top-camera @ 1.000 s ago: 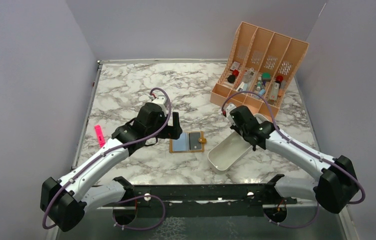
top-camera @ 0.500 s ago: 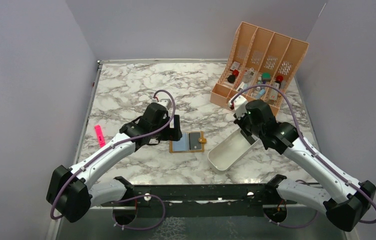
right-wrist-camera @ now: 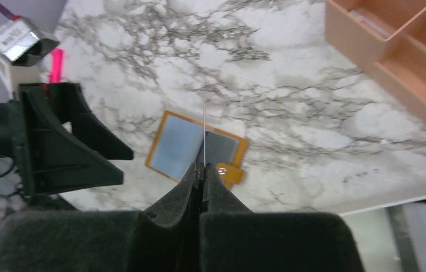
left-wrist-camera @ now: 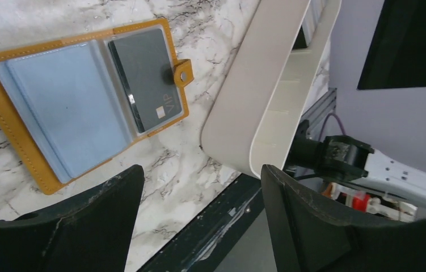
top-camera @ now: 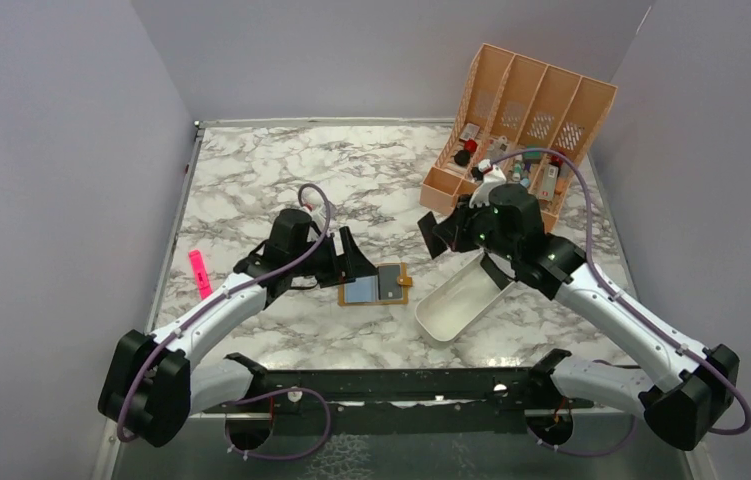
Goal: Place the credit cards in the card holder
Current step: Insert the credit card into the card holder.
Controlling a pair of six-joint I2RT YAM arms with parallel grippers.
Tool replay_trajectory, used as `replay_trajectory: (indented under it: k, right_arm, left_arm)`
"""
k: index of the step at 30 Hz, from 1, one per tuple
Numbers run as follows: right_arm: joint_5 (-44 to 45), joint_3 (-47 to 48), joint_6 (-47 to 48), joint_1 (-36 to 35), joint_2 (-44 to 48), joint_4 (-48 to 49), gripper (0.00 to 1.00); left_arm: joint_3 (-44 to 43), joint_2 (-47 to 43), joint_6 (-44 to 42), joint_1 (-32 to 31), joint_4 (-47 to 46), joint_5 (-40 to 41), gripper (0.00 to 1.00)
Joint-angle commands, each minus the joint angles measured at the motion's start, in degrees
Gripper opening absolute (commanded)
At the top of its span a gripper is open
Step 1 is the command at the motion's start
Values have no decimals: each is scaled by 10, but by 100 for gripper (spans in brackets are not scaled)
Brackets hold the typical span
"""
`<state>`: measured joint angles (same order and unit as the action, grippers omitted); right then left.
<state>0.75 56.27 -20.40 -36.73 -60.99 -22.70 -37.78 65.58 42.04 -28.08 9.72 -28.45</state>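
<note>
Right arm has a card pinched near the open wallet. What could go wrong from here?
1. The right end effector pinches the card by one edge; it may pivot or slip when pushed into a sleeve.
2. The card holder lies loose, and the open left end effector beside it is not pinning it, so it may slide.
3. The white tray sits close by; the arm could bump it.

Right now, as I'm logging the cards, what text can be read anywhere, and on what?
"VIP": on the dark card in the card holder.
Sticker on the white box on the left arm: too blurred to read.
Labels on the items in the peach organiser: too small.
</note>
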Motion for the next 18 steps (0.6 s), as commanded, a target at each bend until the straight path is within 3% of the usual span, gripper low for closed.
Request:
replay_trajectory:
  k: [1, 7, 15, 18]
  right_arm:
    - [-85, -61, -192, 2, -10, 151, 1]
    - [-112, -123, -280, 2, -76, 259, 1]
    - [-95, -148, -346, -8, -165, 333, 1]
    - [-93, -141, -356, -18, -205, 346, 1]
  left_arm:
    - [17, -14, 51, 32, -66, -69, 76]
    - [8, 18, -29, 75, 14, 11, 60]
    - [29, 58, -53, 86, 1, 62, 36]
    - [38, 77, -41, 86, -23, 61, 33]
